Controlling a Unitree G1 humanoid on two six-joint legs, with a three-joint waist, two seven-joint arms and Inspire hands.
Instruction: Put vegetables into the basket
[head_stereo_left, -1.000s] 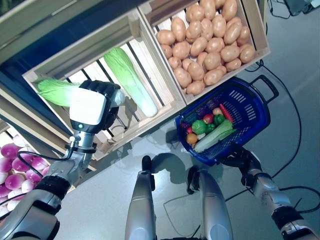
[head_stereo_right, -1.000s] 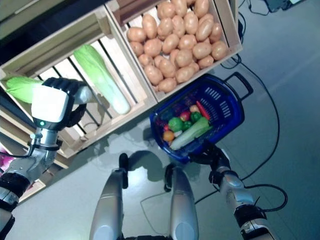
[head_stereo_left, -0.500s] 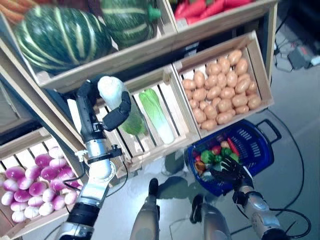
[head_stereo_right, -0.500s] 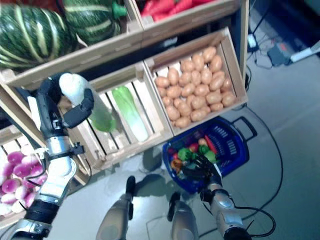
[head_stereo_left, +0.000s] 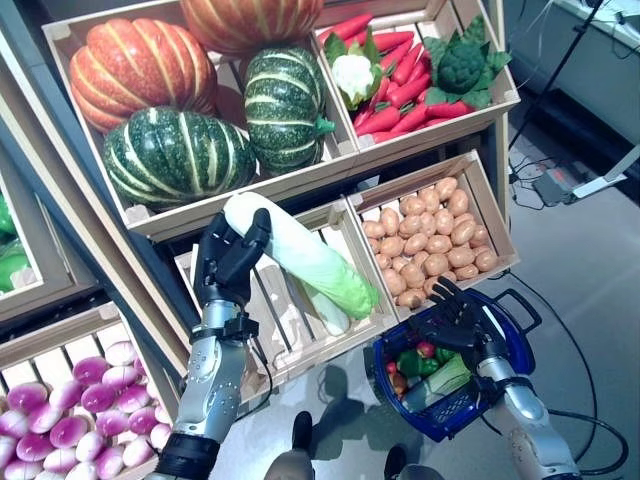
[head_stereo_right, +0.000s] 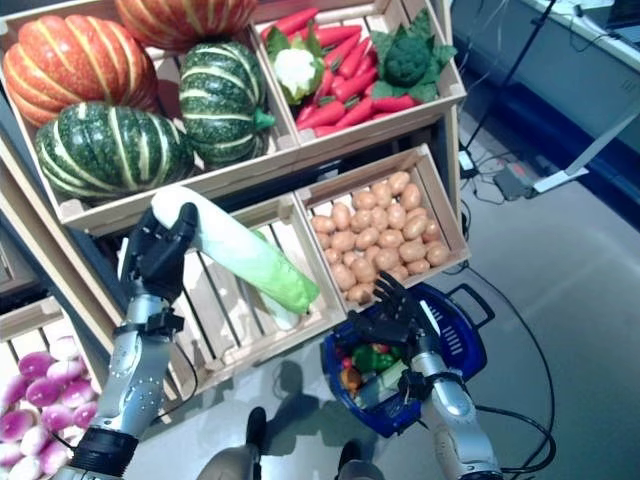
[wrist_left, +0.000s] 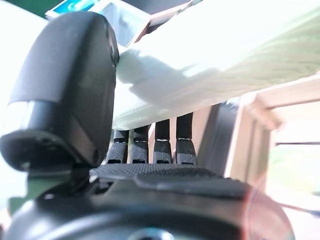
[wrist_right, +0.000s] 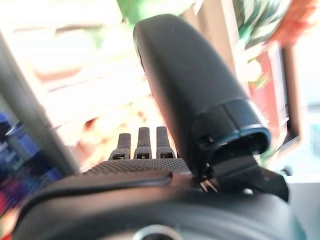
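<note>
The left hand (head_stereo_left: 228, 262) is gripping the white stalk end of a napa cabbage (head_stereo_left: 305, 256), fingers and thumb curling around it, and is holding it in the air over the slatted crate (head_stereo_left: 300, 300); the green leafy tip is pointing toward the blue basket (head_stereo_left: 500, 385), ending short of its rim. The cabbage is crossing the back edge of that crate and is sitting below the shelf of pumpkins (head_stereo_left: 170, 155). A second napa cabbage (head_stereo_left: 325, 310) is lying inside the crate, behind the leafy tip. The basket is standing on the floor just below the potato crate (head_stereo_left: 430, 235), holding mixed vegetables (head_stereo_left: 425, 365); its handle (head_stereo_left: 522, 305) is lying outward on the side away from the crates. The right hand (head_stereo_right: 392, 318) is hovering over the basket's far rim with fingers spreading straight and holding nothing. Open floor is lying beyond the basket on the side away from the crates. The left wrist view is confirming the grip: the pale stalk is pressing between thumb (wrist_left: 70, 90) and fingers (wrist_left: 165, 142). The right wrist view is showing straight fingers (wrist_right: 142, 142) and a blurred background, so the basket cannot be read there.
</note>
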